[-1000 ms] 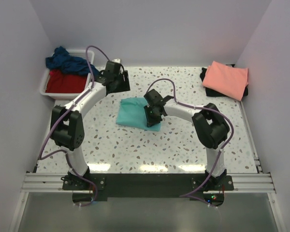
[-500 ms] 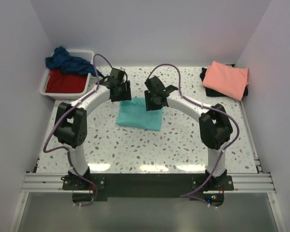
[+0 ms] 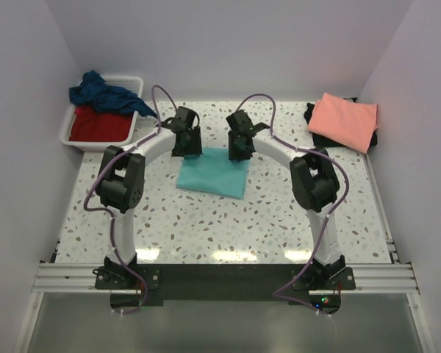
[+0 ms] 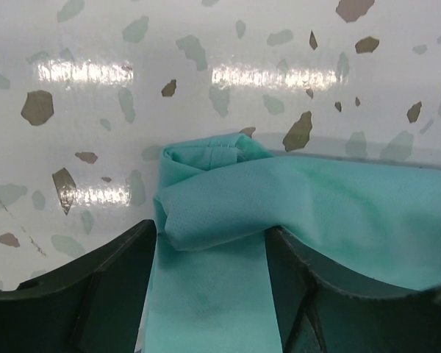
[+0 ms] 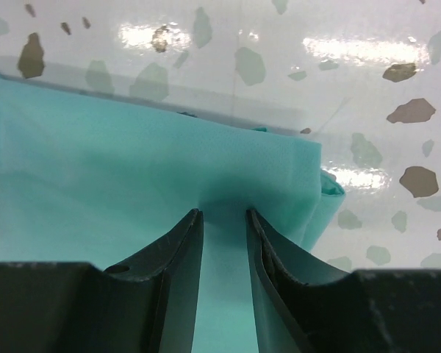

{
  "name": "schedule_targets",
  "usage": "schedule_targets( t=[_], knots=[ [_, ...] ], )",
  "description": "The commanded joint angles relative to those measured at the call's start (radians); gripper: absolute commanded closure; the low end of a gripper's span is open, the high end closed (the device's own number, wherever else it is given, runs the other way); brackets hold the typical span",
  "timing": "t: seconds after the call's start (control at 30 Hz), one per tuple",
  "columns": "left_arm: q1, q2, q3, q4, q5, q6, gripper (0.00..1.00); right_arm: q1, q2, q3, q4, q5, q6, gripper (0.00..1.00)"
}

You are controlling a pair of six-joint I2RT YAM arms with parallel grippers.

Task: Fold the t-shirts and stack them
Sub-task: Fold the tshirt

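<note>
Top external: salmon-pink t-shirt (image 3: 343, 120) is stacked on black t-shirt (image 3: 311, 116). Turquoise t-shirt (image 3: 214, 173) is straddled by spread left claw (image 4: 209, 229); right claw (image 5: 224, 213) is narrowed, pinch untellable. Navy t-shirt (image 3: 103, 94) and red t-shirt (image 3: 99, 125) are left unfolded.

Each arm, the left arm (image 3: 145, 149) and the right arm (image 3: 278, 156), is built of glossy white links between bulky matte black joint housings (image 3: 122, 182). A thin lilac cable (image 3: 259, 98) loops loosely along each arm from base to wrist. Black base plates (image 3: 122, 277) are bolted to a silver aluminium rail (image 3: 62, 276), and tiny red and green lights (image 3: 321, 300) glow beside the right base. The jaws are dark, smooth moulded plastic with curved inner faces.
</note>
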Motion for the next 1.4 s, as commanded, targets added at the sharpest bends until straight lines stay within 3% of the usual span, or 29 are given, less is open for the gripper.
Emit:
schedule_targets(
  t=[0.0,0.3,0.53,0.73,0.93,1.13,1.37],
  knots=[
    [0.000,0.015,0.073,0.024,-0.072,0.000,0.34,-0.021,-0.001,0.001,0.005,0.074,0.034,0.67],
    [0.024,0.073,0.090,0.011,-0.136,-0.011,0.34,-0.046,0.035,-0.034,-0.009,0.079,0.046,0.68],
    [0.026,0.173,0.148,-0.036,-0.286,-0.068,0.34,-0.055,0.056,-0.031,-0.029,0.075,0.038,0.68],
    [0.037,0.190,0.179,-0.062,-0.283,-0.091,0.35,-0.066,0.061,-0.041,-0.040,0.071,0.029,0.69],
    [0.038,0.040,0.064,0.031,-0.257,-0.063,0.34,-0.080,0.021,-0.059,-0.030,0.094,0.017,0.69],
    [0.087,-0.052,0.035,-0.036,-0.325,-0.075,0.33,-0.092,-0.016,-0.083,-0.021,0.090,-0.004,0.69],
    [0.092,-0.215,-0.070,-0.012,-0.291,-0.077,0.33,-0.090,-0.140,-0.151,0.031,0.128,-0.027,0.69]
  ],
)
